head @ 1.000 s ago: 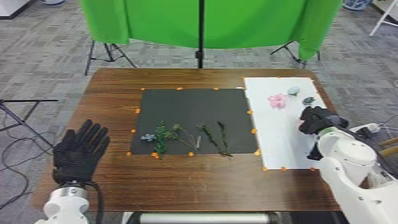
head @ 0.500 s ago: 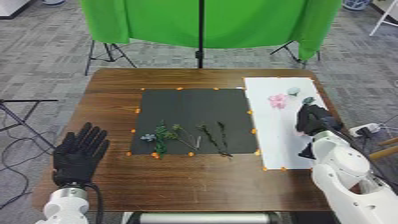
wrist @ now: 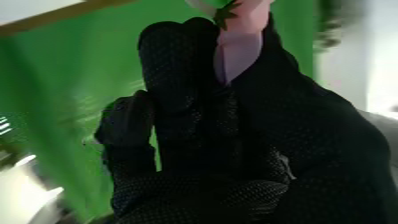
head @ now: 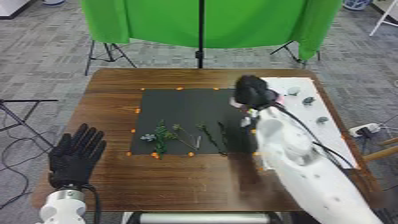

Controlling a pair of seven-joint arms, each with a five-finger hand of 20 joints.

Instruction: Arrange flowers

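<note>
Your right hand (head: 253, 91) pinches the pink flower (wrist: 240, 50) by its petals, thumb on one side and fingers on the other. That grip leaves the green base (wrist: 226, 14) pointing out beyond the fingers, probably so you can set it down without crushing the base. The flower is up by the hand, where the white sheet (head: 282, 82) meets the far right corner of the dark mat (head: 191, 102); the mat seems its likely goal. There, the green sprigs (head: 161, 140) and dark stems (head: 210, 136) lie along the near part, perhaps leaving the far part for blooms. Your left hand (head: 75, 159) rests wide, fingers straight, beside the mat, well away from the work.

Half a second ago, the pink flower is already in your right hand, farther right. Now that hand has swung inward with the flower, uncovering a grey-green bloom (head: 322, 120).
</note>
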